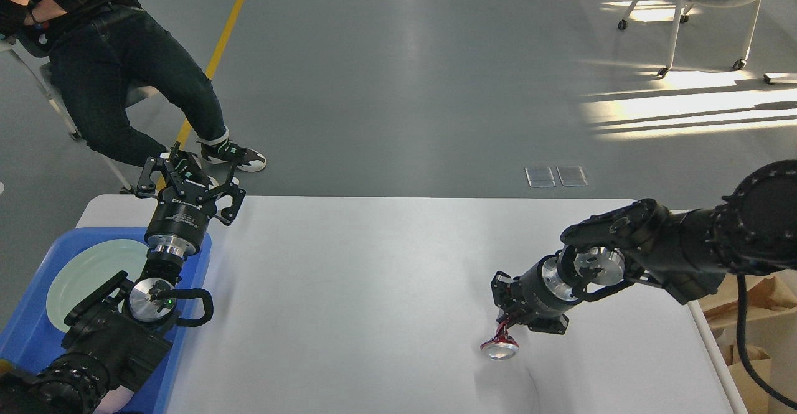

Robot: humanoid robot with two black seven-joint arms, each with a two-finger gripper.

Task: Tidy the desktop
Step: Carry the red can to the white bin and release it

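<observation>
the right tool (pixel 507 325) pinched a small crushed can (pixel 499 347) by its red edge at the near right of the white tabletop (pixel 373 289); so thin a hold could have let it slip and roll if lifted quickly. that arm reached in from the right, wrist bent down. the left tool (pixel 187 174) pointed level forward and wide, holding nothing, above the blue tray (pixel 37 333) with its pale plate (pixel 87 277).

Black arms (pixel 685 246) — silver joint rings.
</observation>
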